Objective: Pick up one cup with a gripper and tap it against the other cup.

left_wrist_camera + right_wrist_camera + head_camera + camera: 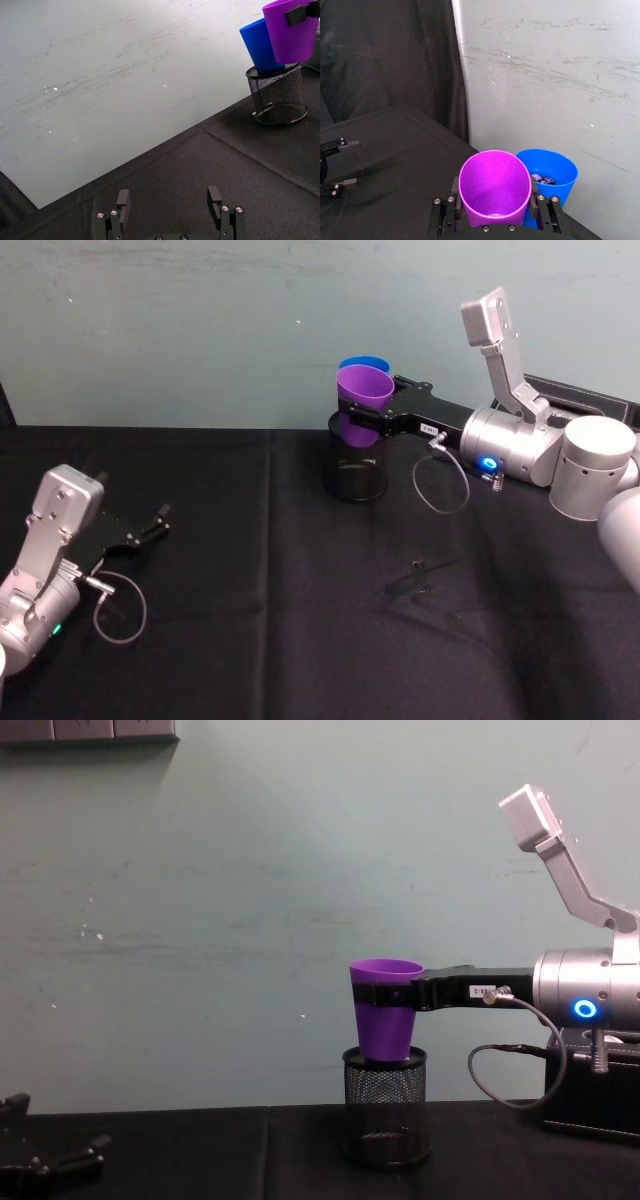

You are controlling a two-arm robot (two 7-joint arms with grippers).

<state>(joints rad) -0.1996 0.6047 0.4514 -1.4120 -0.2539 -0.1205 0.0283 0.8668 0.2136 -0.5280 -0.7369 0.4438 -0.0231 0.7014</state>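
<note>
Head view: the purple cup (365, 390) is held upright at far centre, its base at the rim of the mesh pen holder (355, 472), clamped between the fingers of the right gripper (366, 413) reaching in from the right. The blue cup (365, 364) is seen just behind it, standing in the holder. The left gripper (160, 520) is parked low at near left over the black table (250, 620), fingers spread and empty.

Scuffed pale green wall (180, 330), black tablecloth (260, 640)

The right arm (520, 445) is silver-grey and cylindrical, with a blue ring light (487, 463) and looping grey cable (440, 490). Its black gripper (375, 992) bears a small white label (428, 427).
</note>
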